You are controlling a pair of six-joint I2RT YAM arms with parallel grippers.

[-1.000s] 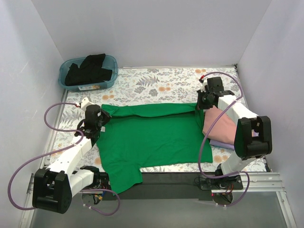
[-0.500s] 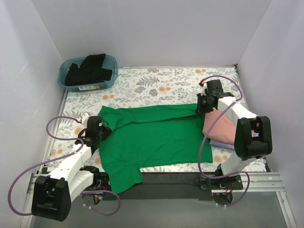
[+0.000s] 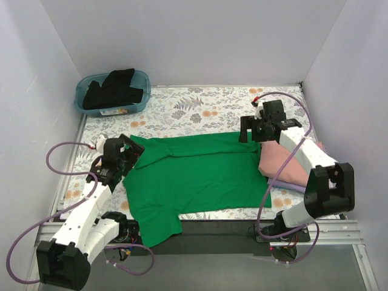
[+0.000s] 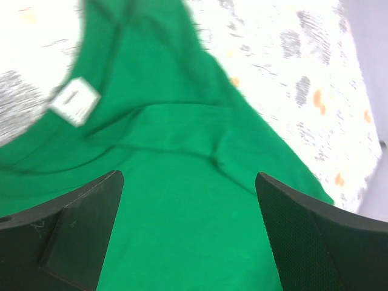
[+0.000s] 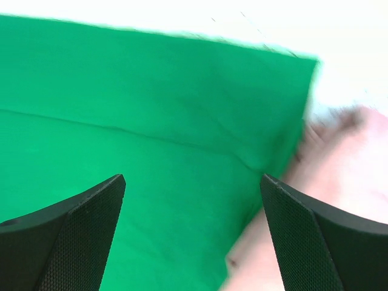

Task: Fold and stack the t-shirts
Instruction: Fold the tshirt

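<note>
Floral tablecloth (image 3: 200,109) carries the green t-shirt (image 3: 194,176) spread mid-table, its near sleeve overhanging the front edge. The left gripper (image 4: 188,200) and right gripper (image 5: 191,206) hover over its far corners, jaws apart. A folded salmon-pink t-shirt (image 3: 285,160) touches its right edge.

top: bright, even, sharp | wrists: blurred, tabletop overexposed white | shadows soft

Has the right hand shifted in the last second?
Yes. The right hand has moved up, next to the pink shirt, over the green shirt.
</note>
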